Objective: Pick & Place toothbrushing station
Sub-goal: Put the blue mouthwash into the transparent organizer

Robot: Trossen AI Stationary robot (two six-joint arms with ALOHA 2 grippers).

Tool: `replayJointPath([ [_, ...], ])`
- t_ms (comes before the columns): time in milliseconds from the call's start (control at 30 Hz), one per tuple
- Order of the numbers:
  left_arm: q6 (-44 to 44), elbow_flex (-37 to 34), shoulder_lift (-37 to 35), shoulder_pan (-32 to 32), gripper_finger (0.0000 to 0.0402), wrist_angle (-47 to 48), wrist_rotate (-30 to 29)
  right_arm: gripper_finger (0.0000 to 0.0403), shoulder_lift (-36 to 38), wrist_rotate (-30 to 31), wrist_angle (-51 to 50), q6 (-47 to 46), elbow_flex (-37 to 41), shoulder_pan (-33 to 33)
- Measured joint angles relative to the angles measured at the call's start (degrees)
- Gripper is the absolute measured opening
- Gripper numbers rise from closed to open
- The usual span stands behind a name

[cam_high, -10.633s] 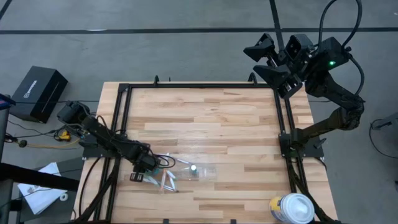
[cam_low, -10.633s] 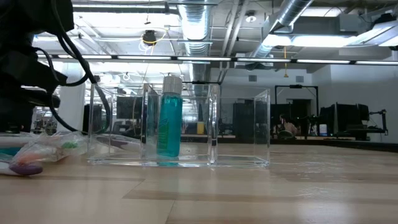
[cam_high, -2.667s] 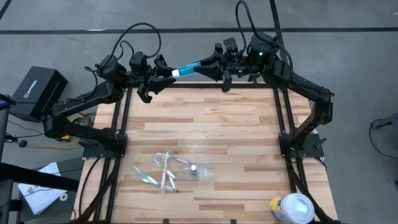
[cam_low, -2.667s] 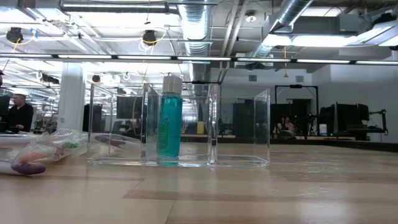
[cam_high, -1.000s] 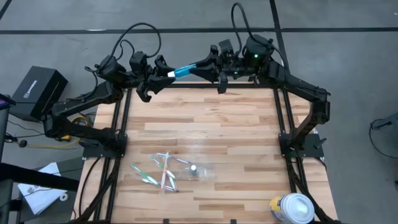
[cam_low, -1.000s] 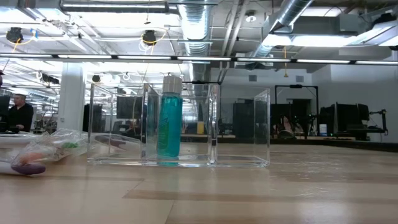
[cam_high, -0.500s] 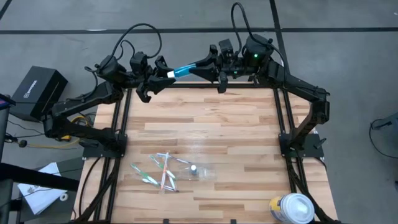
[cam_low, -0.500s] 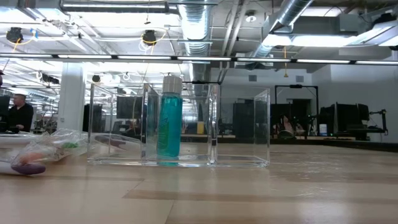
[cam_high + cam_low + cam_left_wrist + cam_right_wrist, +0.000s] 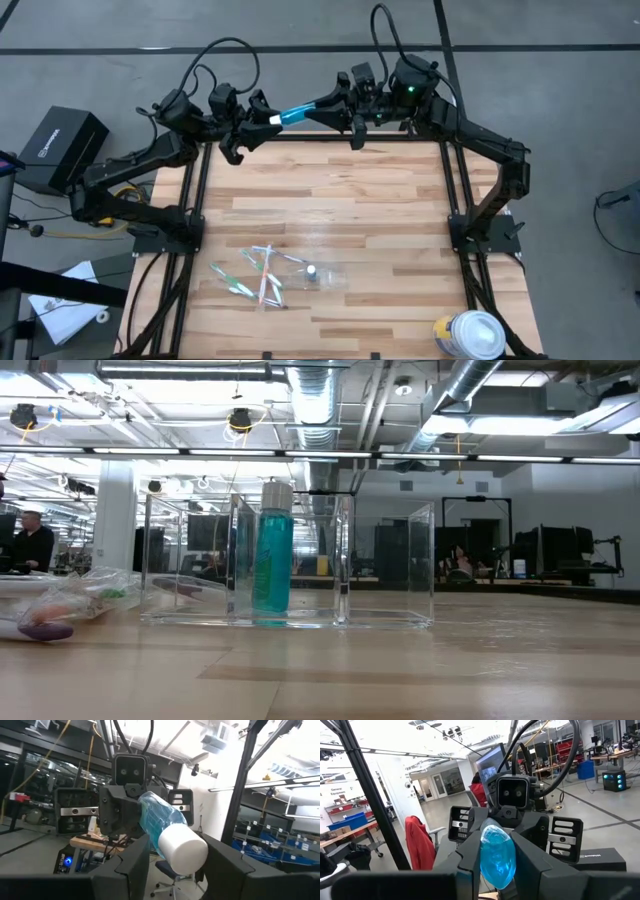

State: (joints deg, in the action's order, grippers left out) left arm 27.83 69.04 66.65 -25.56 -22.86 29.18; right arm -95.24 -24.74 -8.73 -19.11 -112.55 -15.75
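Observation:
A teal tube (image 9: 297,110) with a white cap (image 9: 182,848) hangs level in the air over the table's far edge, between both raised arms. My right gripper (image 9: 328,105) is shut on its tail. My left gripper (image 9: 257,122) is open, its fingers either side of the cap, with a gap showing at one finger. On the table lie several pale toothbrushes (image 9: 258,279). Beside them the see-through holder (image 9: 290,570) stands on its base, with another teal tube (image 9: 272,555) upright inside. My right gripper pinches the tube's flattened tail end (image 9: 495,851) between its two fingers (image 9: 470,854). The fingers come level from the table's right and lie along the tube. The tube is lifted clear, about level, its cap pointing toward the table's left.
A round white-lidded canister (image 9: 470,335) stands at the near right corner. A black frame rail (image 9: 320,137) runs along the far edge under both grippers. Bare wood lies between the far rail and the toothbrushes. A person (image 9: 30,545) shows in the room behind.

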Motion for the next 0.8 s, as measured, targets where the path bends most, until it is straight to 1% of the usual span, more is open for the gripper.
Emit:
replayJointPath([
  [200, -0.4, 0.0, 0.0, 0.0, 0.017, -0.3, -0.3, 0.0071, 0.0, -0.5, -0.2, 0.0, 0.0, 0.0],
  [367, -0.4, 0.0, 0.0, 0.0, 0.0164, -0.3, -0.5, 0.0071, 0.0, -0.5, -0.2, 0.0, 0.0, 0.0],
  [500, -0.4, 0.0, 0.0, 0.0, 0.0146, -0.4, -0.5, 0.0071, 0.0, -0.5, -0.2, 0.0, 0.0, 0.0],
  [700, -0.6, 0.0, 0.0, -0.1, 0.0103, -0.2, -1.5, 0.0071, 0.0, -0.3, -0.2, 0.2, 0.0, 0.0],
  [800, -0.6, 0.0, 0.0, -0.1, 0.01, -0.2, -1.5, 0.0071, 0.0, -0.3, -0.2, 0.2, 0.0, 0.0],
])
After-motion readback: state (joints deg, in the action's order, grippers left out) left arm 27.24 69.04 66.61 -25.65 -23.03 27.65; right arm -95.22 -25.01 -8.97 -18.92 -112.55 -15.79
